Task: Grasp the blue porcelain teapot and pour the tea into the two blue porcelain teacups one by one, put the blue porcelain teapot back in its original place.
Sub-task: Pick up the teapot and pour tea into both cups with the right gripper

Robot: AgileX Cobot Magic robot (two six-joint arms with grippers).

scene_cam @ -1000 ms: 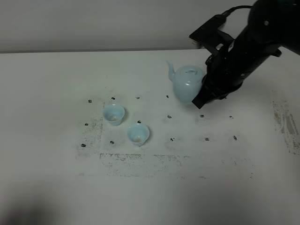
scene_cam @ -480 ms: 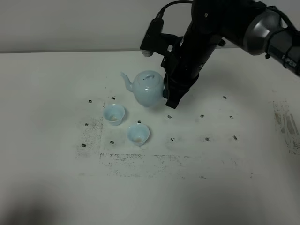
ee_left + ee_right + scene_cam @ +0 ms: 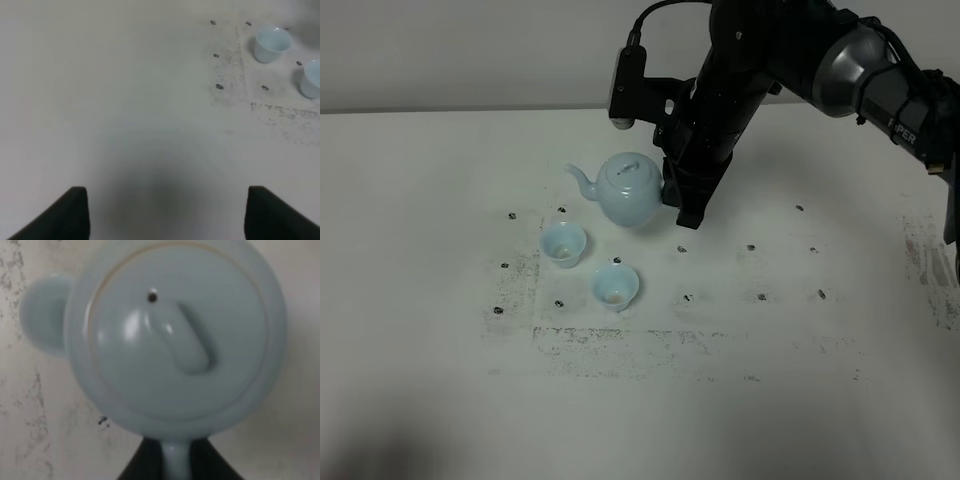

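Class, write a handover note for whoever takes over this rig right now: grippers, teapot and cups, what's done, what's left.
The right gripper is shut on the handle of the teapot.
The left gripper is open and empty.
The teapot is upright, spout pointing left, just behind the rear teacup and the front teacup.
Done: the grasp.
Left: pour into both cups in turn, then set the teapot back.

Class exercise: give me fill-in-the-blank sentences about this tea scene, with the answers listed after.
The right gripper holds the teapot by its ____. The table holds ____ cups. The left gripper is ____ and holds nothing.
Answers: handle; two; open.
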